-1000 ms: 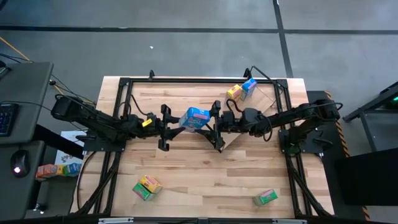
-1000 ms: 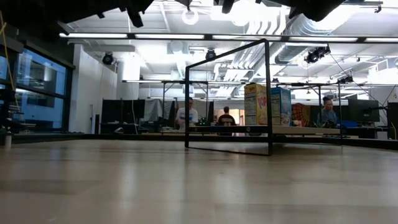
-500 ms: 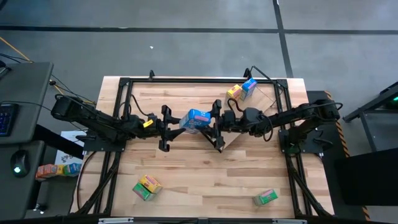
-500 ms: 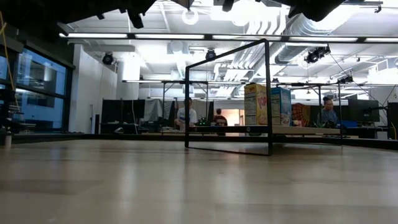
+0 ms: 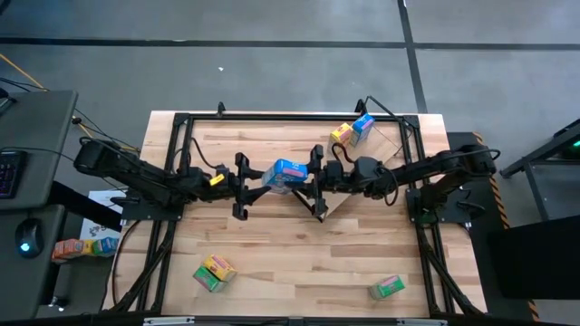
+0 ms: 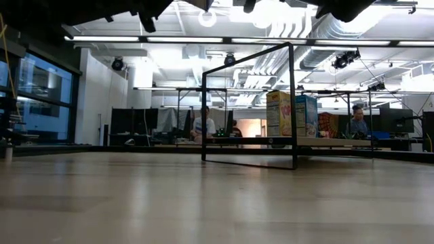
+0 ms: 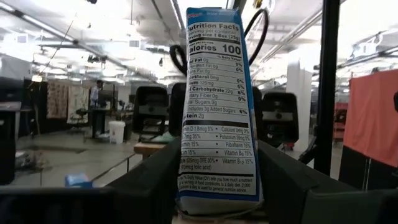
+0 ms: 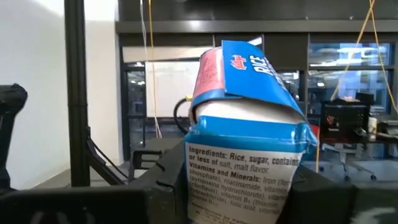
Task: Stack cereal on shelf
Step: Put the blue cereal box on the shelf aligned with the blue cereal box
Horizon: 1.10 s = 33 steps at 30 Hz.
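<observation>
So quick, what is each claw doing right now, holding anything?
Left gripper: at one end of the blue cereal box, grip cannot be told.
Right gripper: at the box's other end, grip cannot be told.

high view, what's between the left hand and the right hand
A blue cereal box sits between the left hand and the right hand, clear in the high view; both wrist views show it close up.

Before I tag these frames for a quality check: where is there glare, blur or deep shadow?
Low view: ceiling lights blow out white, and the arms overhead are black silhouettes. Left wrist view: the blue cereal box has sharp print, while the room behind is soft and bright. Right wrist view: the box is readable, but the dark fingers lose detail. High view: evenly lit.
</observation>
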Motion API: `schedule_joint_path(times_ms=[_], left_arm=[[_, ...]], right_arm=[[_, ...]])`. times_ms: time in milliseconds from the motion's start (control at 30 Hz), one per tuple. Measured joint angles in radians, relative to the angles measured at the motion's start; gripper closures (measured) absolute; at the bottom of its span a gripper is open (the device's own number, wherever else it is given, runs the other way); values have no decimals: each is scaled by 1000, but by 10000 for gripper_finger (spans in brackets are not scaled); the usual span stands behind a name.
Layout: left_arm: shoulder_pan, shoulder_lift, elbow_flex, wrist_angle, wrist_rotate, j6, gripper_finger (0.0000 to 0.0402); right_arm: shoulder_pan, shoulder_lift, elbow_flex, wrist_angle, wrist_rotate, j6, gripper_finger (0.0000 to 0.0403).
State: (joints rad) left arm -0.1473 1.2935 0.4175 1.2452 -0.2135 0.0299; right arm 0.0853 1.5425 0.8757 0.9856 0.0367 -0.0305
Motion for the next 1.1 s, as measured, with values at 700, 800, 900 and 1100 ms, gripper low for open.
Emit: schedule_joint_path(times_ms=[700,800,900,1100], left_arm=[[-44,-294,-1,-429,-69,6,142],[-44,-293,-1,-431,-69,6,141],[-44,-290,-1,-432,-69,6,140],[-44,-289,-1,-434,-68,7,142]], right_arm=[[56,-491,1,-976,397,-28,290],[83,-543,-8,-1145,554,58,290],[101,-580,-60,-1224,723,144,290],[89,-618,-262,-1236,1057,417,290]])
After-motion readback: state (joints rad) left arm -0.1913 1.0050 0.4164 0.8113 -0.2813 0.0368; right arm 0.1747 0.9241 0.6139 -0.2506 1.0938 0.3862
